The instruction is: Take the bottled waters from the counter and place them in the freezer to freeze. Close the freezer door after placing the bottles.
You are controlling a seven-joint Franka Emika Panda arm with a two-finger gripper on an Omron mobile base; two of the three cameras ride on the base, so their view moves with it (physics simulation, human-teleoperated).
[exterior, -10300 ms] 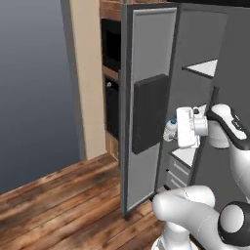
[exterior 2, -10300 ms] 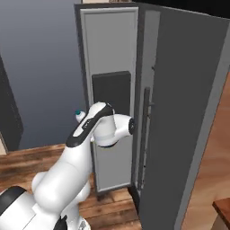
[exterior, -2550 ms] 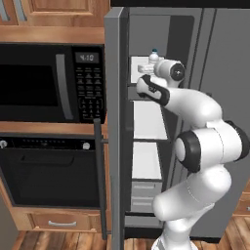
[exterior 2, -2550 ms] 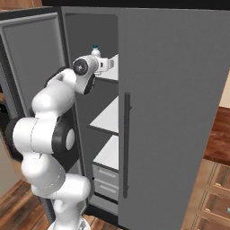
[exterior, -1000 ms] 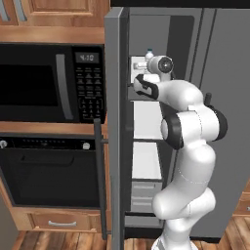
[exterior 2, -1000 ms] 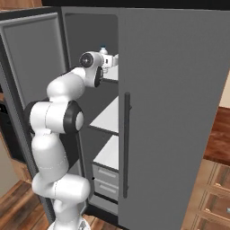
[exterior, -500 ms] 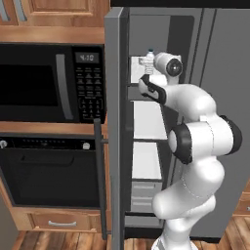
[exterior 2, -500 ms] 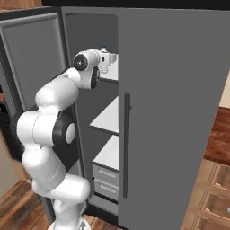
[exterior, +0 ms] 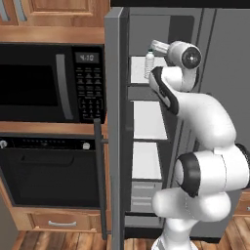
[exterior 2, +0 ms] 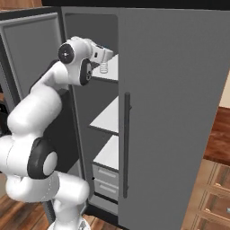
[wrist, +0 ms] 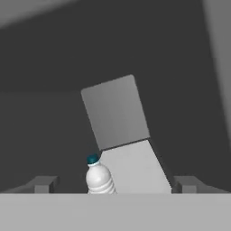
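Observation:
One bottled water (wrist: 99, 178), clear with a teal cap, stands upright on the top white shelf (exterior: 139, 73) of the freezer (exterior 2: 105, 121). My gripper (wrist: 115, 186) is open, its fingertips (wrist: 43, 184) well apart on either side of the bottle and not touching it. From the base views, the gripper (exterior: 154, 47) (exterior 2: 107, 55) hovers just above and in front of the bottle (exterior: 149, 64) (exterior 2: 104, 67). The freezer door (exterior: 117, 127) stands wide open, edge-on to the left. The counter is partly in view.
A black microwave (exterior: 49, 80) and wall oven (exterior: 49, 171) sit left of the open door. The shut grey right door (exterior 2: 175, 112) with its bar handle (exterior 2: 126, 143) bounds the opening. Lower shelves and drawers (exterior 2: 105, 179) fill the freezer below. Wooden drawers (exterior 2: 215, 193) lie at lower right.
The jaws have opened and let go of the teal-capped bottle, which now stands alone on the top shelf. The arm's elbow has swung slightly; the hand stays by the shelf.

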